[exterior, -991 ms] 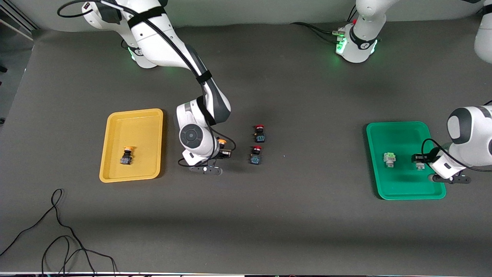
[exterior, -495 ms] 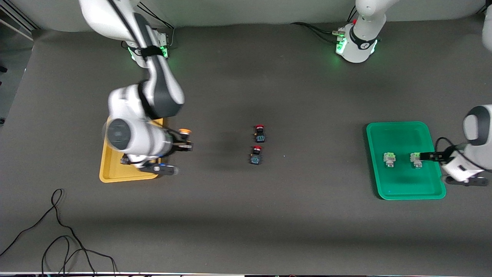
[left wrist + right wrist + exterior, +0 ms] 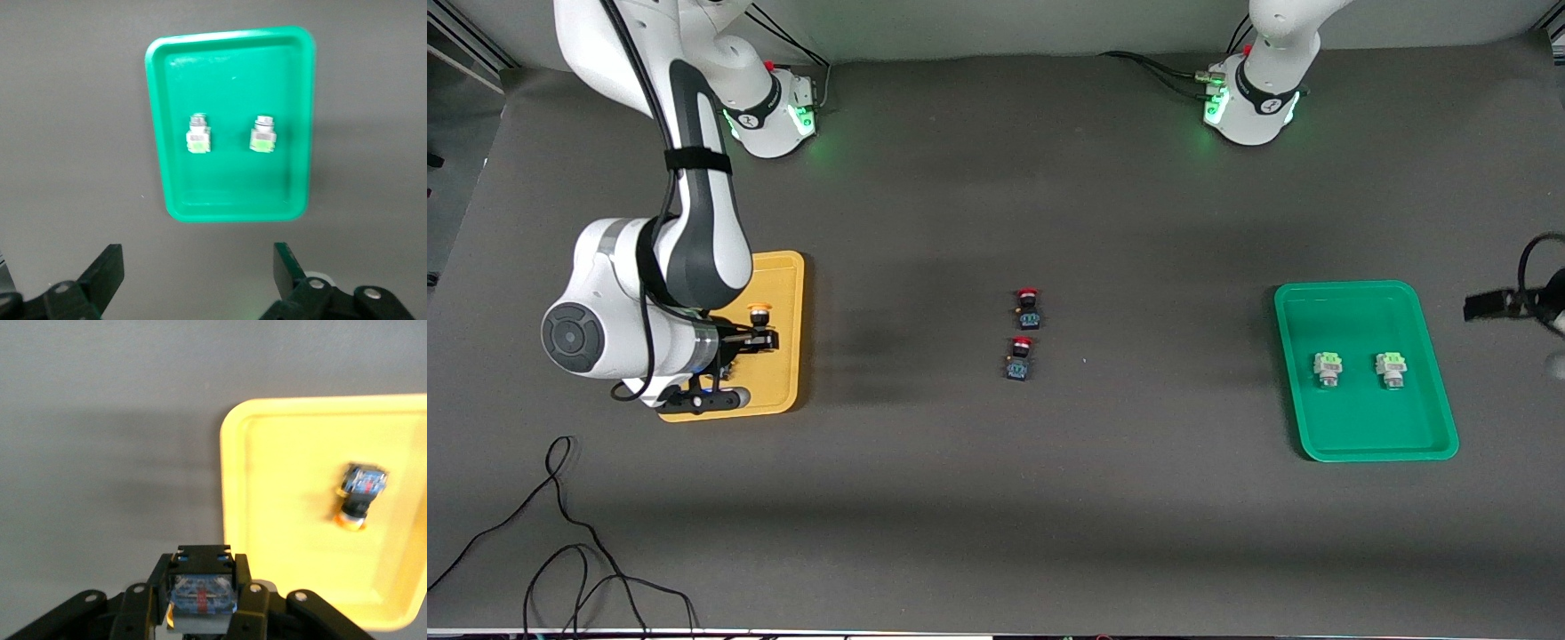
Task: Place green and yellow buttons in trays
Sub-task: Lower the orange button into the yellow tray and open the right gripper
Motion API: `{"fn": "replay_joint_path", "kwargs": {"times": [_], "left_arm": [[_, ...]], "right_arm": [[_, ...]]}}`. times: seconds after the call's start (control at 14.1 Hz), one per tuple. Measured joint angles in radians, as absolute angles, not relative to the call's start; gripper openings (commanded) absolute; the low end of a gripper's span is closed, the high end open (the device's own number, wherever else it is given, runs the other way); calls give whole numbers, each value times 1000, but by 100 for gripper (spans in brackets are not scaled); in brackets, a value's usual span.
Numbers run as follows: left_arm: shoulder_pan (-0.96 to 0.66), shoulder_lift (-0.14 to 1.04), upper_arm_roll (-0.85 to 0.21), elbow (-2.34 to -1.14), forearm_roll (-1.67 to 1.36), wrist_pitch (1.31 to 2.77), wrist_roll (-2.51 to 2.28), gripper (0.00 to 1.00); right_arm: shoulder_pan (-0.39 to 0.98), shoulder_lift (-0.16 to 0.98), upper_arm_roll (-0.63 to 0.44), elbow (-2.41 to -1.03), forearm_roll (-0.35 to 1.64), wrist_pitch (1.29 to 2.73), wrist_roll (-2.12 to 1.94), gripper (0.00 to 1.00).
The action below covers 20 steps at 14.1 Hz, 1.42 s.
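Two trays sit on the worktop (image 3: pixel 1049 498), one tray (image 3: pixel 787 293) toward the right arm's end, the other tray (image 3: pixel 1352 440) toward the left arm's end. In the second lie two buttons (image 3: pixel 1328 367) (image 3: pixel 1391 368) side by side, apart. Between the trays, two more buttons (image 3: pixel 1028 308) (image 3: pixel 1019 357) sit close together mid-worktop, one nearer the front camera. The right gripper (image 3: pixel 762 340), over the first tray, holds a button (image 3: pixel 760 311); another button (image 3: pixel 361 493) lies in that tray. The left gripper (image 3: pixel 199 280) hangs over bare worktop beside its tray.
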<state>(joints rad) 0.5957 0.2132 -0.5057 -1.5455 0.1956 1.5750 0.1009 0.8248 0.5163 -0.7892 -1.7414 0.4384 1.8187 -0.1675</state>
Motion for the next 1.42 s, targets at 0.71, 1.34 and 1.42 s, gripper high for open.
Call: {"fn": "replay_joint_path", "kwargs": {"times": [0.71, 1.34, 1.42], "left_arm": [[31, 4, -72, -1558, 24, 1498, 94, 100], [-20, -20, -40, -1559, 12, 1494, 56, 100], [-20, -22, -40, -1559, 12, 1490, 56, 100]], "right_arm": [[816, 581, -751, -2043, 483, 2277, -299, 0], [829, 542, -811, -2000, 550, 2142, -343, 100], [831, 522, -847, -1962, 550, 2064, -343, 100]]}}
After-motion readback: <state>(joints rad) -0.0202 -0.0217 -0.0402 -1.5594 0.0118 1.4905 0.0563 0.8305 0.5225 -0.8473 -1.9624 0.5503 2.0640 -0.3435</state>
